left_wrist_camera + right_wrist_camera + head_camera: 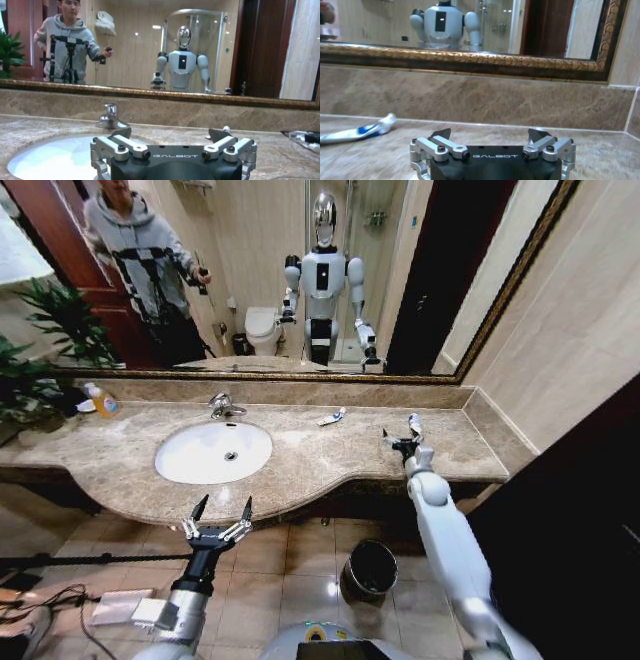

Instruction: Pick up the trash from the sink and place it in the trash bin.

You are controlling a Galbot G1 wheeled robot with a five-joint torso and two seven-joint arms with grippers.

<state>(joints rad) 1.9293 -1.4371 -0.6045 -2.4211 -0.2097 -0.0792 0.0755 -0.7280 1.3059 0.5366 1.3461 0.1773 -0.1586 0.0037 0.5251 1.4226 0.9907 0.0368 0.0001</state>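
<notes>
We are holding our left gripper (220,511) wide before the sink (213,452). Our right gripper (400,433) is gaping over the counter (300,465), near a tube (332,417)

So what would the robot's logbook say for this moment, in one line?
left gripper: open, before sink | right gripper: open, over counter | tube: on counter | trash bin: floor

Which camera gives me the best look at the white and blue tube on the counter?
Right wrist view: the tube lies close, blue band clear. Head view shows it small, right of the basin; left wrist view has it mostly hidden behind a finger.
</notes>
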